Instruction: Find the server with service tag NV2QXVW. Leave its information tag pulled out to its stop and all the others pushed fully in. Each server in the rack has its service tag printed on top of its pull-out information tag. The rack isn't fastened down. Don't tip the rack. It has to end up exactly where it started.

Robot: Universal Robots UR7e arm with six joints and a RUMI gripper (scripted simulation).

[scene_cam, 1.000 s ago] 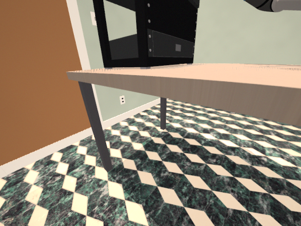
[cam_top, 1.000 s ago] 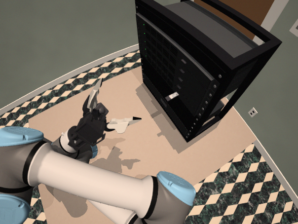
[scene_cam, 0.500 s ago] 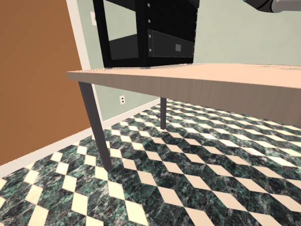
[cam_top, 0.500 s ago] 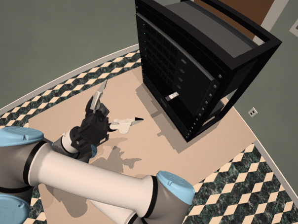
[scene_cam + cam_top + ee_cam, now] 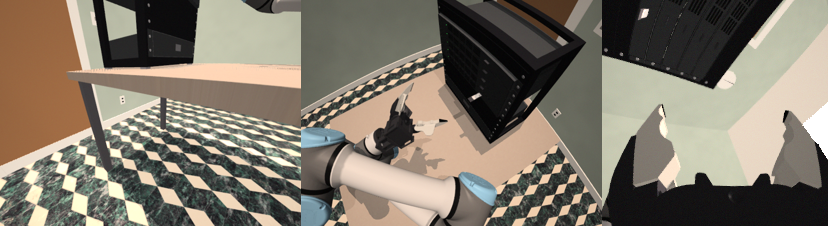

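1. Information tag, a pale pull-out strip [image 5: 476,96] [image 5: 644,14]: it stands out from the front of the tall black metal server rack [image 5: 490,35] [image 5: 143,25] [image 5: 709,81], low on the face. Its print is too small to read, so I cannot tell whether it belongs to NV2QXVW.
2. Edges: the rack stands upright on the tan, wood-sided surface [image 5: 513,159] [image 5: 174,84]. In the exterior view its base is near the surface's left-hand corner. In the top view, bare surface lies between the rack's front and the surface's left corner, and between the rack and the lower right edge.
3. Room: the black claw with pale, pointed fingers [image 5: 430,102] is in front of the rack, apart from it and from the tag. An open gap separates the tag from the nearer fingertip.
4. Direction: the tag's long axis runs out from the rack's front; in the top view its free end points to the lower left.
5. Four small dark grey tabs [image 5: 485,71] form a column above it; how far in they sit, I cannot tell.
6. Claw: wide open, gripping nothing.
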